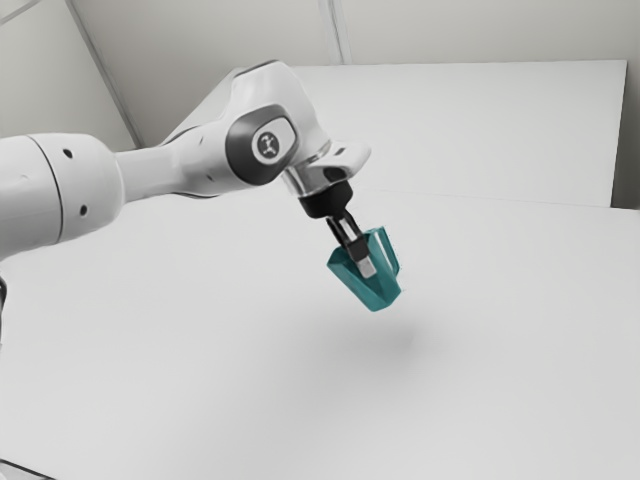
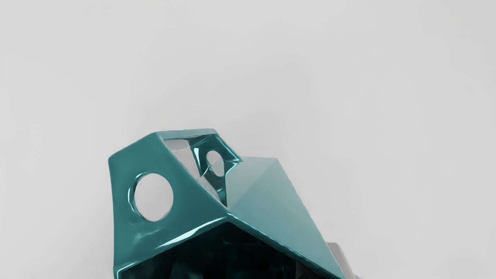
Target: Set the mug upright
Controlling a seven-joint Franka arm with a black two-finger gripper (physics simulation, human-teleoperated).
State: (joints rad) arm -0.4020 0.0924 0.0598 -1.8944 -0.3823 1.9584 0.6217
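White tbl (image 1: 200, 360) under arm (image 1: 215, 155); hand (image 1: 362, 262) angled dn, pinching tilted mug (image 1: 378, 294) w/ handle.

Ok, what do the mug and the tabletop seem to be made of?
The mug looks like glazed ceramic or glossy plastic: bright highlights run along its rim. The tabletop looks matt, perhaps laminate or painted board: pale and plain, with a soft shadow, no mirrored shapes.

In the exterior view, we see the arm (image 1: 160, 172) reach in from the left edge to the centre. Its gripper (image 1: 361, 262) holds the mug (image 1: 378, 292) just right of centre, above the table (image 1: 200, 390), the handle (image 1: 391, 252) towards the upper right. Behind, a panel (image 1: 480, 130) spans the upper right.
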